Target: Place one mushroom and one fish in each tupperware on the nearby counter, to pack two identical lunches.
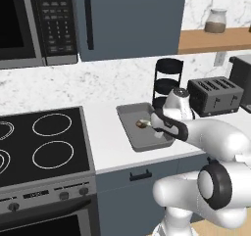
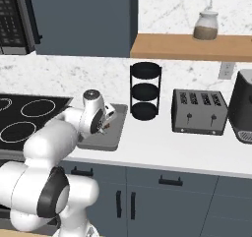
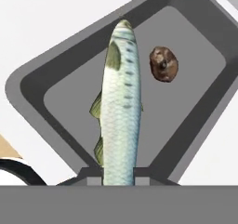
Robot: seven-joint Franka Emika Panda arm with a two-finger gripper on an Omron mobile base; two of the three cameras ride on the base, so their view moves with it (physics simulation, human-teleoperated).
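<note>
Gripper (image 3: 119, 174): clamping on the fish (image 3: 120, 111) near its tail, at bottom centre of the hand view.
Fish: hanging over the grey tray (image 3: 32, 86), long axis running straight away from the fingers.
Mushroom (image 3: 163, 64): lying in the tray, upper right of the fish, apart from it.
Tray: sitting on the counter (image 1: 105, 137), centre frame.

The white arm (image 1: 215, 137) bends forward from the 5 o'clock corner of the left base view, wrist tipped downward. Its gripper (image 3: 118, 174) is clamped, apparently on a fish (image 3: 121, 107), pointing toward 12 o'clock in the hand view.
</note>
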